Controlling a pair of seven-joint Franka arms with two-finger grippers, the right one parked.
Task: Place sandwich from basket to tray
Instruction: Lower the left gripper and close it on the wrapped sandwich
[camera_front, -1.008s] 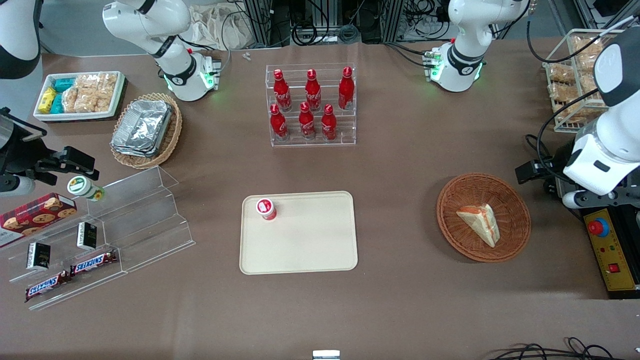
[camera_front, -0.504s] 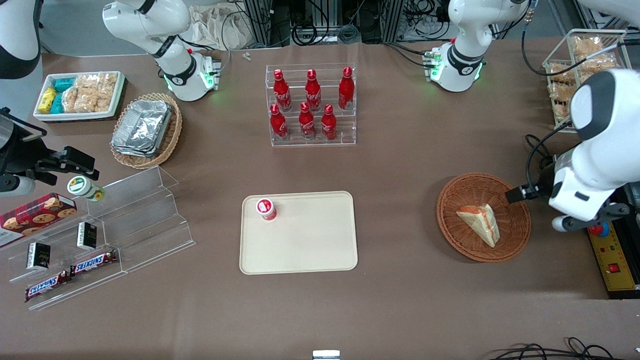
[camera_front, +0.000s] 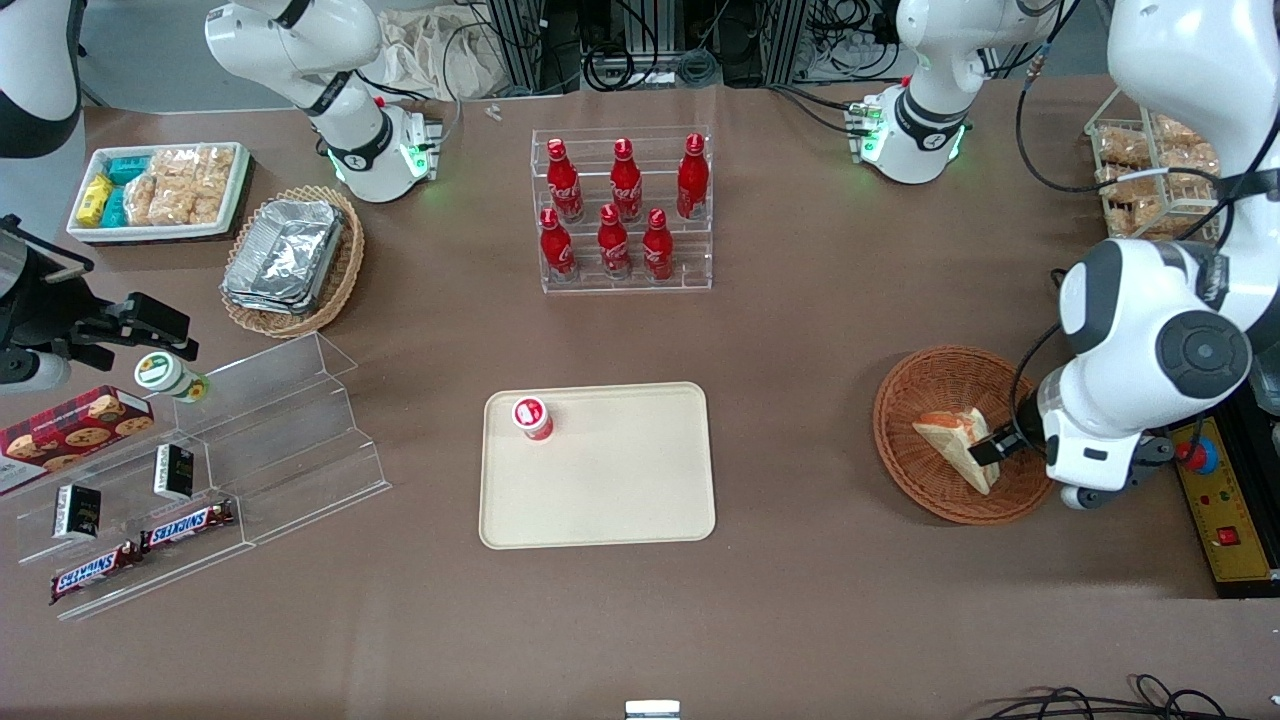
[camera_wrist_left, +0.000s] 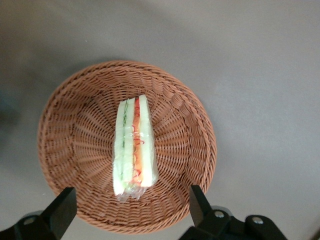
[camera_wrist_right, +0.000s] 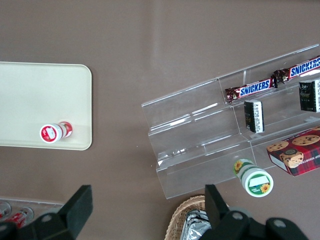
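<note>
I have the left gripper (camera_wrist_left: 131, 207) hovering above the reddish-brown wicker basket (camera_front: 905, 465), fingers spread wide and holding nothing, still well above the sandwich (camera_wrist_left: 132, 146). The wedge lies near the middle of the basket on its side, cut face up toward my wrist camera, showing white bread with green and red filling under clear wrap. From the cream tray (camera_front: 620, 500), the basket sits at about three o'clock, well apart from it. I expect the sandwich to be light and soft, the film slippery, so a hard squeeze would crush it. I would close across the two outer bread faces near mid-length, gently. A small red-capped bottle (camera_front: 532, 417) occupies one tray corner.
</note>
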